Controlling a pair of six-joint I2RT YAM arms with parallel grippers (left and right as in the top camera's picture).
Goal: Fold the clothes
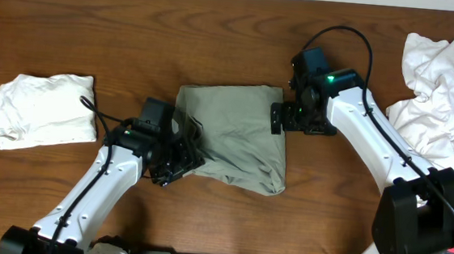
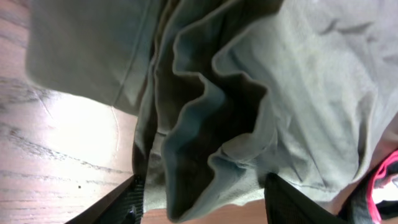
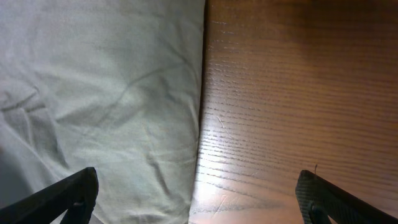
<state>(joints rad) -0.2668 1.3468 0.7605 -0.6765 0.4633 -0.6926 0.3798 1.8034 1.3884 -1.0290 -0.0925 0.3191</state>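
The khaki shorts lie folded on the table, with a folded white garment well to their left. At their lower left edge the left gripper is still closing around a loose fold of them. At their right edge the right gripper stands fully open and holds nothing.

Your left claw shows only the ends of its fingers at the bottom edge, so you can't tell whether they pinch the bunched khaki shorts between them. The blurred pink shape to its right is unidentifiable. Well right of your right claw, the white-and-black pile runs out of frame.
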